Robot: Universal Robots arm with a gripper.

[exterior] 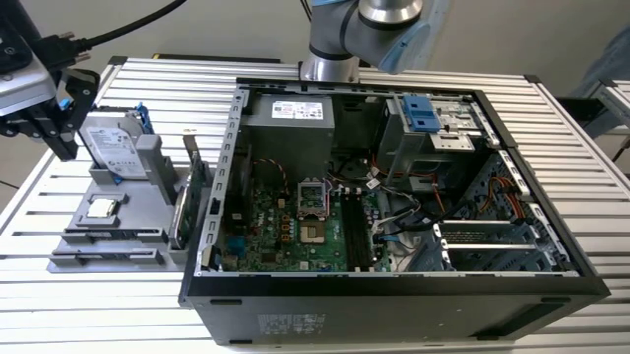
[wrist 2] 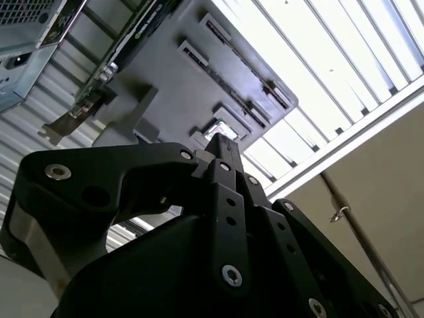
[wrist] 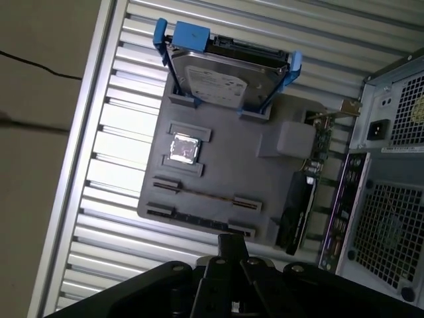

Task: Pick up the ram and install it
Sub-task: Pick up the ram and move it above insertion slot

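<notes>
- Slatted aluminium table (exterior: 147, 81) carries an open computer case (exterior: 394, 302). Beside the case, toward the table's edge on the exterior view's left, sits a grey holder tray (wrist: 225, 165).
- The ram (wrist: 205, 195) stands on its long edge in the tray, with a small slot block at each end. It is near the processor chip (wrist: 184, 148).
- A hard drive in a blue frame (wrist: 228, 83) leans upright at the tray's end opposite the ram.
- An expansion card (wrist: 295, 212) stands on edge along the tray's side nearest the case.
- The tool (exterior: 61, 147) hangs in the air above the grey holder tray. It is high over the tray's ram end, not over the hard drive.
- In both wrist views the tip of the tool (wrist: 232, 246) (wrist 2: 222, 142) points toward the tray.
- The tool is clenched.
- Inside the case, a green motherboard (exterior: 285, 236) lies flat, with long dark memory slots (exterior: 356, 228) running across it.
</notes>
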